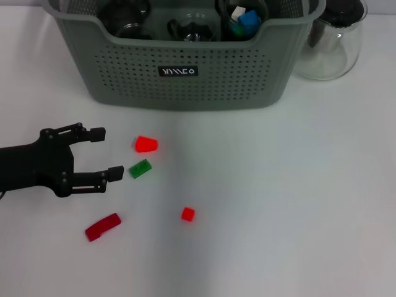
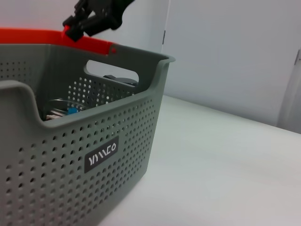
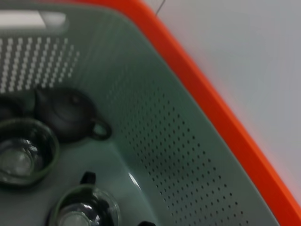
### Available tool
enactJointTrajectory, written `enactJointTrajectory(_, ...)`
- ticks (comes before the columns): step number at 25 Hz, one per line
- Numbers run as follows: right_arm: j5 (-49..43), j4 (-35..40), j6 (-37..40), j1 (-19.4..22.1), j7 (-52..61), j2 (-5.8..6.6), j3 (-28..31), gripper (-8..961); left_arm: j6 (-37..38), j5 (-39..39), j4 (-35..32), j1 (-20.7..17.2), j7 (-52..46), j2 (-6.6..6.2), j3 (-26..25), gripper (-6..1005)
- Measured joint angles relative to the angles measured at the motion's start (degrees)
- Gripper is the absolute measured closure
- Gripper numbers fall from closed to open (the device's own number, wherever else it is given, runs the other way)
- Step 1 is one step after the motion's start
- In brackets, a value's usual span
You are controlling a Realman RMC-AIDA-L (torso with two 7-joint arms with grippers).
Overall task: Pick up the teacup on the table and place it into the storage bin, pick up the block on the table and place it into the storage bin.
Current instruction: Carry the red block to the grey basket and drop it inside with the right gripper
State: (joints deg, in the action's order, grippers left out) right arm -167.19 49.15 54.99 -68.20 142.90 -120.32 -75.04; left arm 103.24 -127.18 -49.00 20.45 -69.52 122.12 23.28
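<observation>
On the white worktop (image 1: 297,204), the left gripper (image 1: 106,153) reaches in low from the left with its fingers spread wide and nothing held, its tips just beside the green block (image 1: 140,168) and near the red block (image 1: 146,144), while a small red cube (image 1: 188,214) and a dark red piece (image 1: 103,226) lie nearer the front. The storage bin (image 1: 185,83) stands at the back of the worktop with a clear glass carafe (image 1: 331,46) beside it, and already holds glass teacups (image 3: 26,150), a dark teapot (image 3: 66,113) and a blue block (image 1: 249,21). The right gripper (image 2: 91,16) hangs above the far rim of the bin, and it is nearly closed
</observation>
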Motion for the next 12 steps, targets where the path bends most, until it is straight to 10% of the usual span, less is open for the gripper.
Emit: enactJointTrajectory(12, -0.7, -0.3, -1.9, 0.0, 1.8, 0.03, -2.1, 665, -0.2, -0.4, 0.1, 0.5, -0.1, -0.13, -0.2, 111)
